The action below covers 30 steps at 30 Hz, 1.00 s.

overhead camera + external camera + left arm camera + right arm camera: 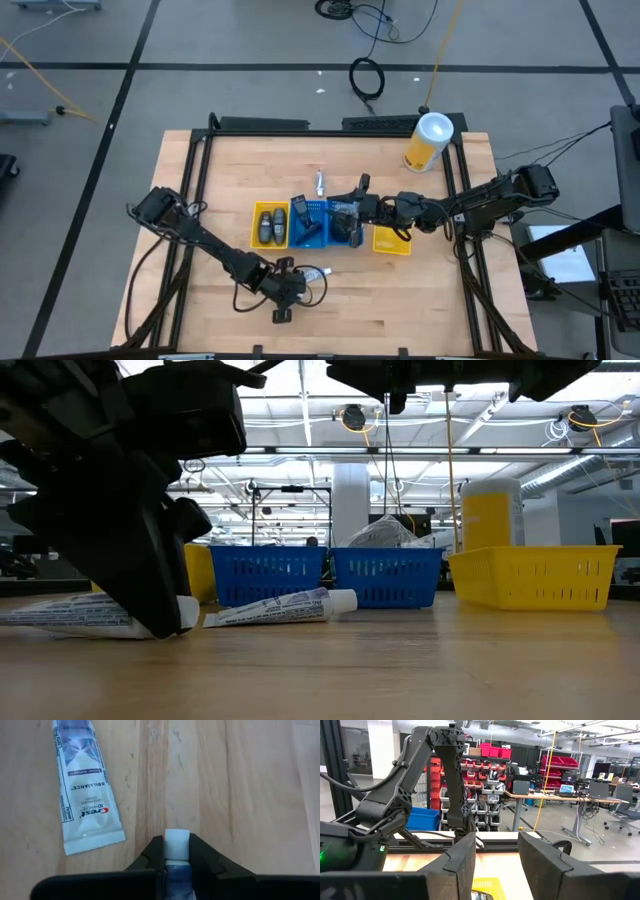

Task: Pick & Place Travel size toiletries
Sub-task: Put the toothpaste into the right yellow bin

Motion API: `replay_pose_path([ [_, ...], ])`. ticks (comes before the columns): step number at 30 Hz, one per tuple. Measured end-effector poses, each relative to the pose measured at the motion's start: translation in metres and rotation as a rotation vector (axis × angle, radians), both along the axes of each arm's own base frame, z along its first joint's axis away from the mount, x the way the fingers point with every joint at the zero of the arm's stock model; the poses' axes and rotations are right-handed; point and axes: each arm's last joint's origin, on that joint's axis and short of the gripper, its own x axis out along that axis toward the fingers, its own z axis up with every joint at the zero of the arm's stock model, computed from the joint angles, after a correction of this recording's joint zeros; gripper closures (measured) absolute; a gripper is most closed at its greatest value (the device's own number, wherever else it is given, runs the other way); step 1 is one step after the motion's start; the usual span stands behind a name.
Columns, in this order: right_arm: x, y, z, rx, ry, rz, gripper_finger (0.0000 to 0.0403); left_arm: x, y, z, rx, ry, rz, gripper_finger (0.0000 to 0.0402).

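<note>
Four bins stand in a row at mid-tabletop (200,200): two yellow bins (268,227) at the outer ends and two blue bins (308,223) between them. Two white toothpaste tubes lie on the tabletop near its front edge: the left end effector (177,851) is clamped on the capped end of one tube (177,845), and the second tube (86,790) lies free just beside it. The right end effector (496,855) hangs over the bin row with its fingers apart, holding nothing.
</note>
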Motion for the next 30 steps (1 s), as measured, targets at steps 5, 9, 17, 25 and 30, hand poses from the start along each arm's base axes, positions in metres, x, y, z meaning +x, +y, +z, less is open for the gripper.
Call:
replay_pose_path([
  [5,0.000,0.000,0.000,-0.001,0.002,0.000,0.0264,0.000,0.000,0.000,-0.003,0.002,-0.003,0.0361],
  [9,0.000,0.000,-0.001,-0.001,0.006,0.000,0.0264,-0.002,0.000,0.003,-0.010,0.006,0.000,0.0361],
  [17,0.000,0.000,-0.002,-0.002,0.026,0.000,0.0264,-0.010,0.007,0.054,0.019,-0.160,0.016,0.0361],
  [25,0.000,0.000,-0.005,-0.004,0.046,0.000,0.0264,-0.032,0.020,0.129,0.142,-0.472,0.048,0.0361],
  [30,0.000,0.000,-0.005,-0.005,0.050,0.000,0.0264,-0.042,0.025,0.163,0.252,-0.663,0.114,0.0361],
])
